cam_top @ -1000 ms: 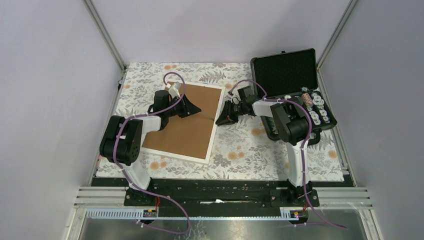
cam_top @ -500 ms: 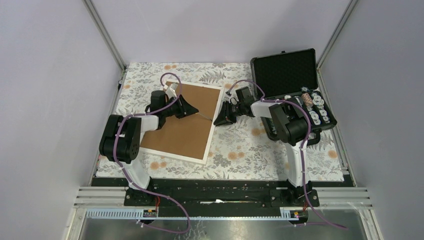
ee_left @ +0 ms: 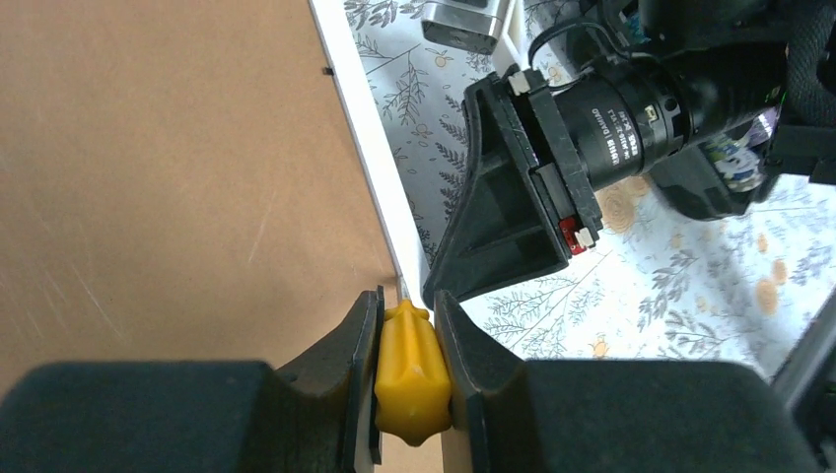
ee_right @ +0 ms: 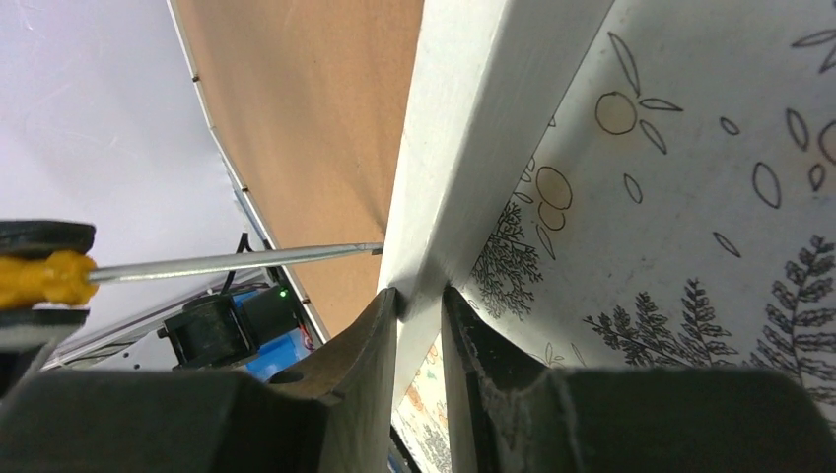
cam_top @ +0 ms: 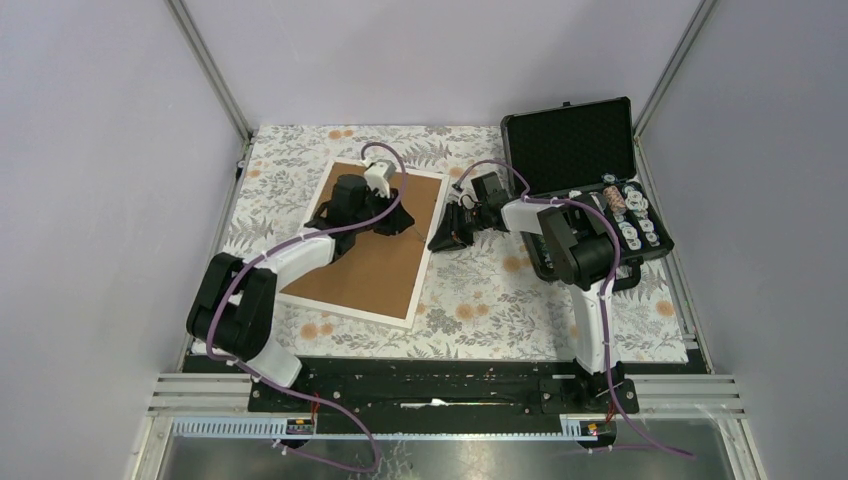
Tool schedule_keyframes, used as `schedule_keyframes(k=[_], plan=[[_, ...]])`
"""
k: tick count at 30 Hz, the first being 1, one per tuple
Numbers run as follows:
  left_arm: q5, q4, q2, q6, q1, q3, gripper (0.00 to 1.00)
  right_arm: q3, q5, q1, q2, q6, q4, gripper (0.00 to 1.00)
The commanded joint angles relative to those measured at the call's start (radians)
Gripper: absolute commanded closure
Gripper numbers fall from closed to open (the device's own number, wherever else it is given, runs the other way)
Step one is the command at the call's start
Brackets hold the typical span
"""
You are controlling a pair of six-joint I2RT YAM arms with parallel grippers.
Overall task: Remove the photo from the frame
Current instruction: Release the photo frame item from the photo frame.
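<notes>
From above, the frame (cam_top: 372,268) lay back-up on the desk's (cam_top: 480,300) left half, backing on, photo unseen and not yet out. Left wrist: left fingers (ee_left: 340,360) pinched a yellow screwdriver (ee_left: 409,367) at its rim. Right wrist: right fingers (ee_right: 370,355) clamped that white rim.

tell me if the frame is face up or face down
Face down. The frame shows its brown back upward, ringed by its white border, in the top view and both wrist views.

Jaws astride the frame (ee_right: 483,128) — (screwdriver (ee_right: 197,266) near)
</notes>
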Motion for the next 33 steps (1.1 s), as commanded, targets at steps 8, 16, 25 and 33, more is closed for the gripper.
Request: schedule_keyframes(k=[8, 16, 25, 33], plan=[[0.096, -0.241, 0.022, 0.055, -0.333, 0.106, 1.00, 0.091, 0.116, 0.036, 0.104, 0.037, 0.088, 0.72], [0.061, -0.268, 0.023, 0.081, -0.404, 0.125, 1.00, 0.080, 0.116, 0.032, 0.105, 0.062, 0.118, 0.72], [0.028, -0.318, 0.039, 0.129, -0.429, 0.167, 1.00, 0.060, 0.099, 0.025, 0.082, 0.037, 0.117, 0.72], [0.145, -0.258, 0.015, 0.072, -0.111, 0.223, 1.00, -0.002, 0.092, 0.008, -0.050, -0.085, 0.076, 0.65]])
